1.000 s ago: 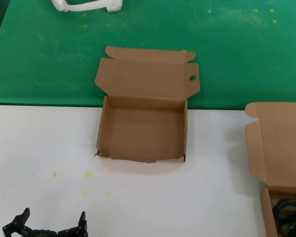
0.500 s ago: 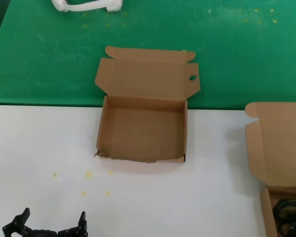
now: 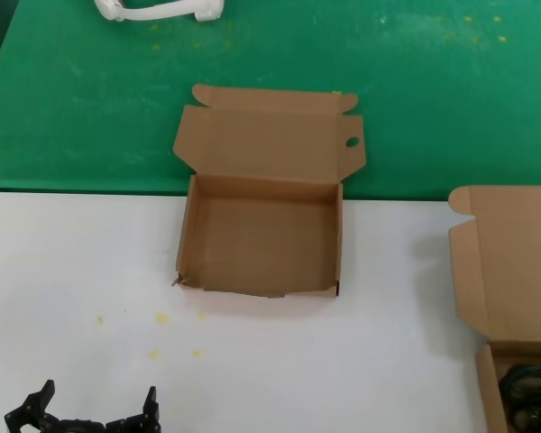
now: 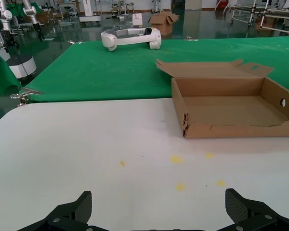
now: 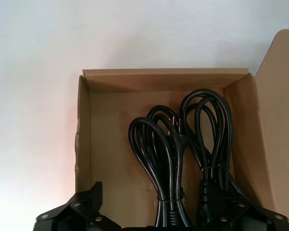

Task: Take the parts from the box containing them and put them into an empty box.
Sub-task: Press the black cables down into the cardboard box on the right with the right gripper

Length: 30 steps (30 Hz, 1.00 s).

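1. Spanning the near half of the scene, the white tabletop (image 3: 90,262) meets a green mat (image 3: 433,90) behind it.
2. The empty box (image 3: 261,239) sits centre, lid folded back, nothing inside; the box containing them (image 5: 101,144) sits at the robot's far right.
3. Two black parts (image 5: 183,159) lie side by side in that right-hand box, long axes running away from the right hand (image 5: 168,219), which hovers directly over them with fingers spread wide.
4. The left hand (image 4: 159,211) waits raised near the tabletop's front left, also spread wide, well apart from both boxes.
5. Judged from this, the right arm is far nearer.
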Each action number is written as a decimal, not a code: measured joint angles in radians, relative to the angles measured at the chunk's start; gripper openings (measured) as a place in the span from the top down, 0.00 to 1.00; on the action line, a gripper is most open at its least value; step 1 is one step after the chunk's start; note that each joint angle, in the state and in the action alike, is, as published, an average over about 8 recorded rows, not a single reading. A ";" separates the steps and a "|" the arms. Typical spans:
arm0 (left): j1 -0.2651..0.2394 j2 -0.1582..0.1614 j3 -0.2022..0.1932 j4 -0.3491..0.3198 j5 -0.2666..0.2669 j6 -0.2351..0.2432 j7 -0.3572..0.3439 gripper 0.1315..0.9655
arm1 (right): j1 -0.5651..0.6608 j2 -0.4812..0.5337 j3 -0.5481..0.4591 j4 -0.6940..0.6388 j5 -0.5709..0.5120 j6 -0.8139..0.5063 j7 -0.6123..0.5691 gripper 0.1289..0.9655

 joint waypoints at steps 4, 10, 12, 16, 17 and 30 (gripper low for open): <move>0.000 0.000 0.000 0.000 0.000 0.000 0.000 0.00 | -0.012 -0.005 0.024 -0.008 -0.005 -0.009 -0.014 0.22; 0.000 0.000 0.000 0.000 0.000 0.000 0.000 0.00 | -0.007 -0.025 0.047 -0.027 -0.025 -0.019 -0.024 0.34; 0.000 0.000 0.000 0.000 0.000 0.000 0.000 0.00 | -0.004 -0.033 0.053 -0.032 -0.032 -0.022 -0.025 0.41; 0.000 0.000 0.000 0.000 0.000 0.000 0.000 0.00 | 0.002 -0.049 0.061 -0.044 -0.045 -0.028 -0.029 0.54; 0.000 0.000 0.000 0.000 0.000 0.000 0.000 0.00 | 0.003 -0.053 0.063 -0.046 -0.048 -0.030 -0.030 0.57; 0.000 0.000 0.000 0.000 0.000 0.000 0.000 0.00 | 0.006 -0.074 0.086 -0.055 -0.073 -0.045 -0.031 0.80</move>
